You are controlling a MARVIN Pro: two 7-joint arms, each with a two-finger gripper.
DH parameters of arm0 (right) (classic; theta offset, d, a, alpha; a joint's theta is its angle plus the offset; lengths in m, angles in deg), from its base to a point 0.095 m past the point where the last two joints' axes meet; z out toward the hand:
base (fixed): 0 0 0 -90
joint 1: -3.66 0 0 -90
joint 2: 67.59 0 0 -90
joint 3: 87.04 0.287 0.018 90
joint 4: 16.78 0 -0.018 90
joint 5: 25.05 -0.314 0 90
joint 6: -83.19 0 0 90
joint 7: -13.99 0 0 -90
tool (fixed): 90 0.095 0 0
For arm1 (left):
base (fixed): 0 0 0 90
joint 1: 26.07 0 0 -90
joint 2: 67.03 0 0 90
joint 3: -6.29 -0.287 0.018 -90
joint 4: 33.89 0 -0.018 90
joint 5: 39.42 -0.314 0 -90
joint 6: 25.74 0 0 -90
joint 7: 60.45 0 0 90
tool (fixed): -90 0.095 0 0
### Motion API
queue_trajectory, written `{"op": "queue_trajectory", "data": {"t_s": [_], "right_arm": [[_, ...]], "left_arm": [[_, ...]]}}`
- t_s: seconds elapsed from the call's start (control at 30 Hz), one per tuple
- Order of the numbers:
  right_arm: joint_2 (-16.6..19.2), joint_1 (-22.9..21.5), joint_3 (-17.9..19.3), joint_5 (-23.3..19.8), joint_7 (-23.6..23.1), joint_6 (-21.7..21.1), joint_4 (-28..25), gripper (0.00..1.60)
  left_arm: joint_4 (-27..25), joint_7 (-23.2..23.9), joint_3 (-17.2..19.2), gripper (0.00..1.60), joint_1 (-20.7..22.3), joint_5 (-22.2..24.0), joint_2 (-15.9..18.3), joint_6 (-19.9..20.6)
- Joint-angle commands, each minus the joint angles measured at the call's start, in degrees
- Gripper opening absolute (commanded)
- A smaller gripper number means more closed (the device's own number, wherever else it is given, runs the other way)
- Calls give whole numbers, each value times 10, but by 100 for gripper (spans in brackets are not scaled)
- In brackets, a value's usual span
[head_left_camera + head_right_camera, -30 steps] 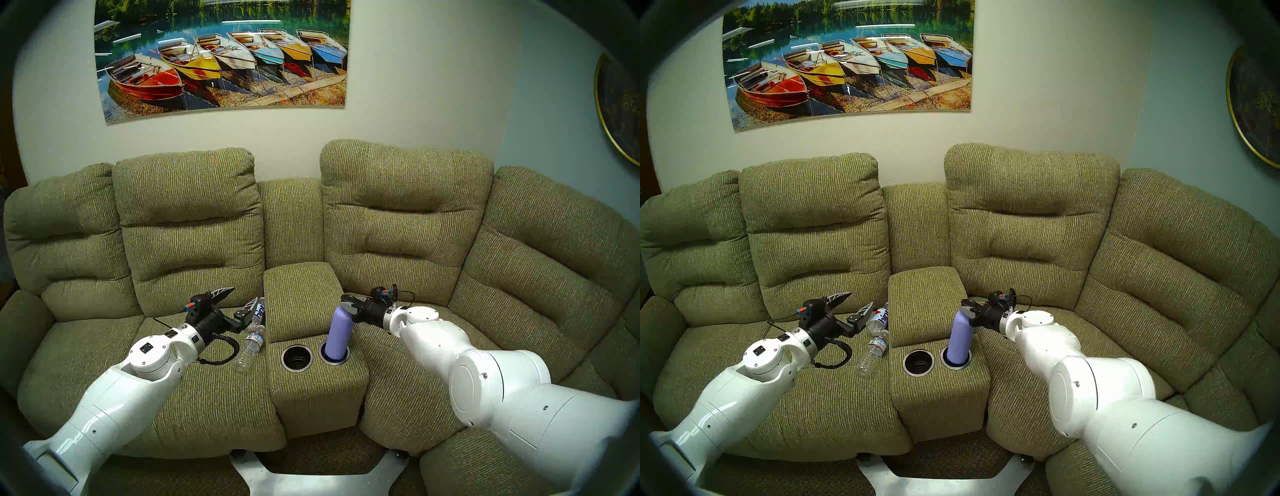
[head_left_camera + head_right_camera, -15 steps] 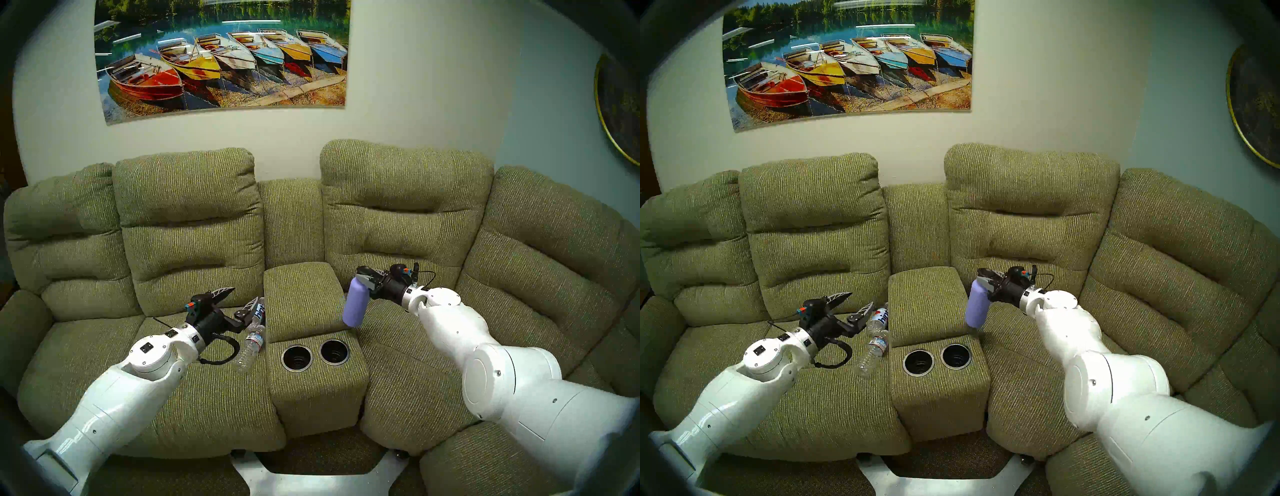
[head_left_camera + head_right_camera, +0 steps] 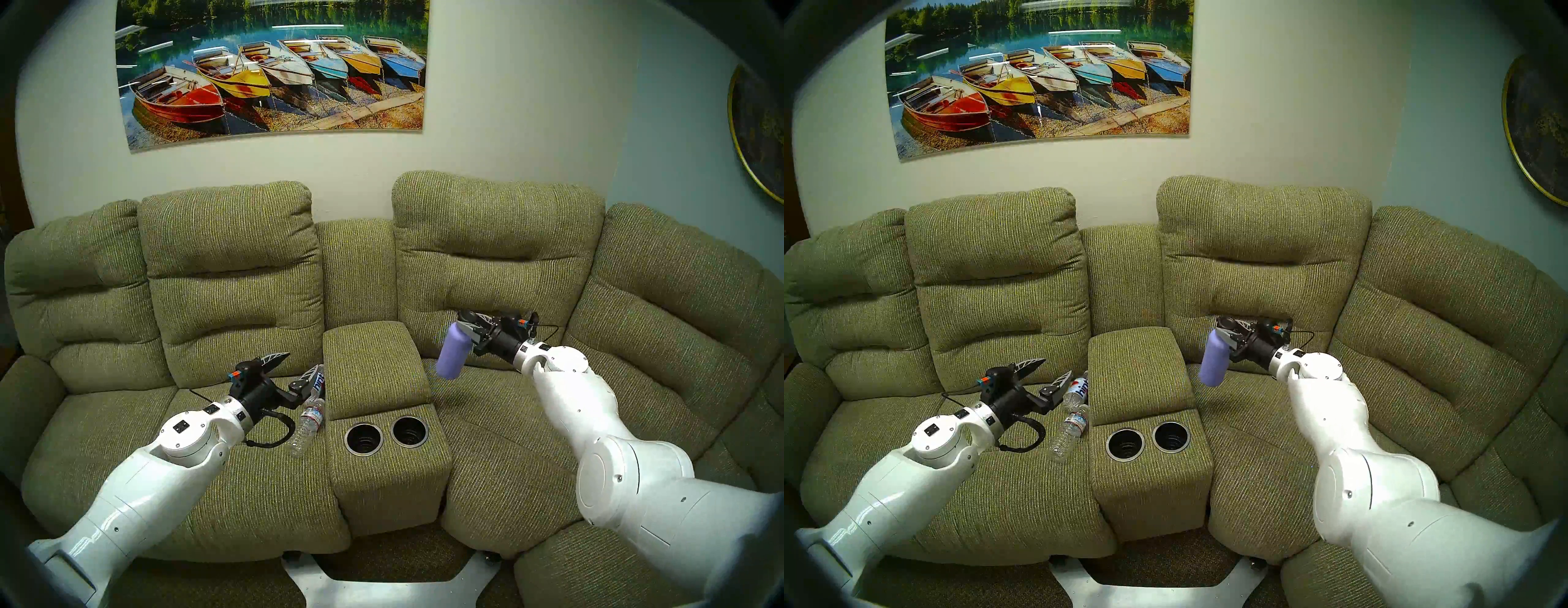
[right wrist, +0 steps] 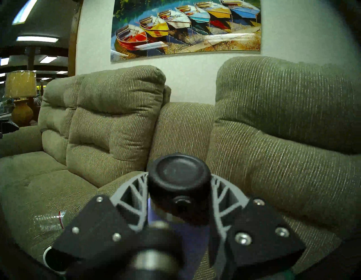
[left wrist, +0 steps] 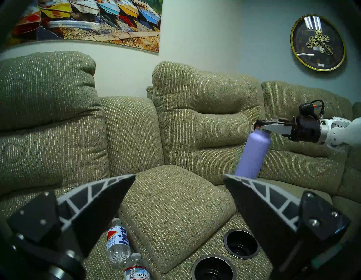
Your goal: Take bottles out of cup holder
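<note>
The right gripper is clenched on the neck of the lavender metal bottle with a black cap, which hangs tilted in the air at centre right of the head views, over the green ribbed fabric sofa seat. In the right wrist view the black cap fills the lower centre, and the bottle's body below it is blurred and mostly hidden by the fingers.

The left gripper stands spread wide and grasps nothing, at lower left of centre. Its lower finger covers part of the clear plastic bottle with a white, blue and red "hint" label, which lies on the seat against the console's left side; its cap is in sight in the left wrist view. Just below lies a slimmer crinkled clear water bottle with a small label, cut off at the bottom edge of the left wrist view.

The cup holder, two round black wells with silver rims, sits at lower centre with both wells bare. In the left wrist view the nearer well is cut by the frame's bottom edge.
</note>
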Motion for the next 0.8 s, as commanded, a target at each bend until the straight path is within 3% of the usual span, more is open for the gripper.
{"op": "queue_trajectory", "data": {"t_s": [0.0,0.4,0.77], "right_arm": [[-11,41,6,8,44,-24,-65,0],[-29,108,17,39,114,-68,-141,0],[-38,91,22,54,142,-53,-83,0]], "left_arm": [[-15,-3,4,160,-2,-2,2,-7],[-16,-7,3,160,-4,-5,2,-9],[-16,-10,4,160,-4,-4,2,-10]]}}
